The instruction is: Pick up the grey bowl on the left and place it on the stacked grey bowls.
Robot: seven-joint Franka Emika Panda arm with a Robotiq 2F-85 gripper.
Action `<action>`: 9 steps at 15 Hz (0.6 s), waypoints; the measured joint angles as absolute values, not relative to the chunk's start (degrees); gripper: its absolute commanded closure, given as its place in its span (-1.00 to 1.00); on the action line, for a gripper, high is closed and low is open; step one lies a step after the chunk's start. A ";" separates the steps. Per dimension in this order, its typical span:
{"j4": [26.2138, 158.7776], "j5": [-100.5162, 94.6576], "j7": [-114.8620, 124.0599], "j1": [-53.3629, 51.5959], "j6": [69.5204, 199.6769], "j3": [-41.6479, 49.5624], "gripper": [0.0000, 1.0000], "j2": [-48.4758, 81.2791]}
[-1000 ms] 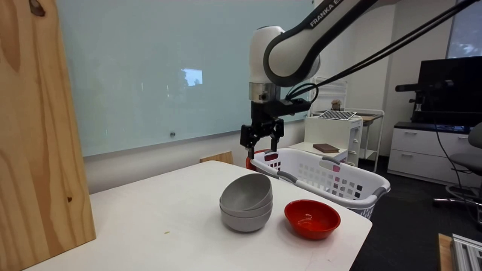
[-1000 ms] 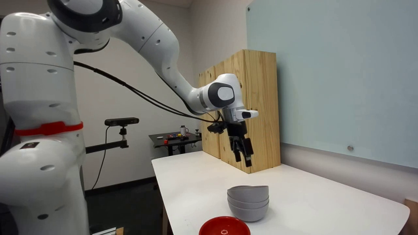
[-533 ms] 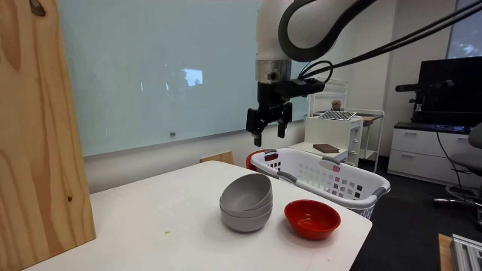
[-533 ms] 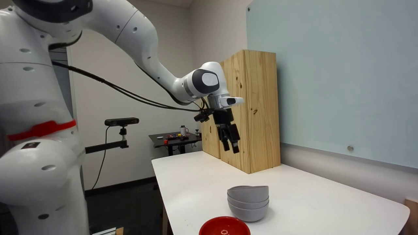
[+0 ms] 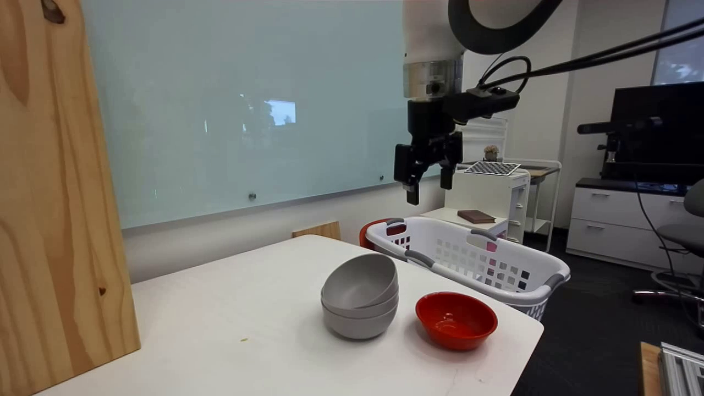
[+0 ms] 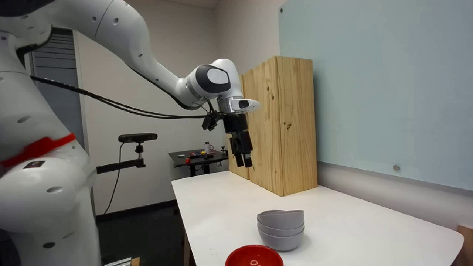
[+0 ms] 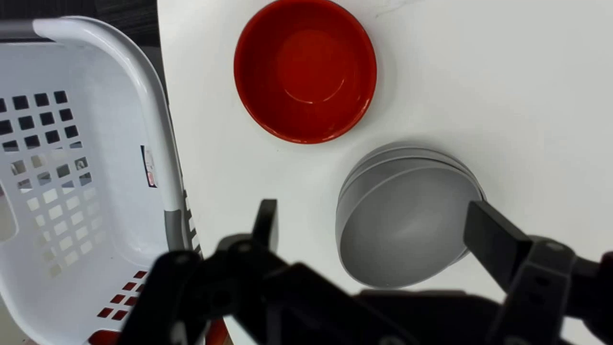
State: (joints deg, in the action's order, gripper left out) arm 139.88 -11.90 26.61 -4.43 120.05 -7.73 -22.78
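Observation:
A single grey bowl (image 5: 360, 280) rests tilted on top of the stacked grey bowls (image 5: 360, 325) on the white table. The tilted bowl (image 6: 281, 220) and the stack (image 6: 281, 242) also show in the other exterior picture. In the wrist view the tilted bowl (image 7: 407, 230) shows its inside, with the layered rims of the stack (image 7: 404, 152) behind it. My gripper (image 5: 429, 190) is open and empty, high above the table and apart from the bowls. It also shows in an exterior view (image 6: 244, 162), and in the wrist view its fingers (image 7: 372, 218) are wide apart.
A glossy red bowl (image 5: 456, 322) stands beside the stack near the table edge. A white slotted basket (image 5: 440, 239) stands beyond that edge. Wooden cabinets (image 6: 281, 129) stand at one end of the table (image 5: 247, 308). A glass board (image 5: 247, 110) hangs on the wall.
My gripper has risen and moved away from the glass board, going right in an exterior view and left in another. It stays open. The bowls have not moved.

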 measured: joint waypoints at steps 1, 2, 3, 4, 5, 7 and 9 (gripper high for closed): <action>140.40 -11.73 26.61 -4.42 119.46 -7.93 -1.00 -23.49; 140.78 -11.57 26.61 -4.42 118.92 -8.15 -1.00 -23.97; 141.08 -11.43 26.61 -4.42 118.45 -8.37 -1.00 -24.31; 141.30 -11.05 26.75 -4.40 118.25 -8.61 -1.00 -24.49; 141.41 -10.45 27.28 -4.36 117.82 -8.86 -1.00 -24.51; 141.46 -10.10 27.96 -4.30 117.25 -9.16 -1.00 -24.52; 141.49 -10.03 28.11 -4.26 117.21 -9.20 -1.00 -24.51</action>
State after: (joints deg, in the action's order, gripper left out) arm 141.49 -10.03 28.11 -4.26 117.21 -9.20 -24.51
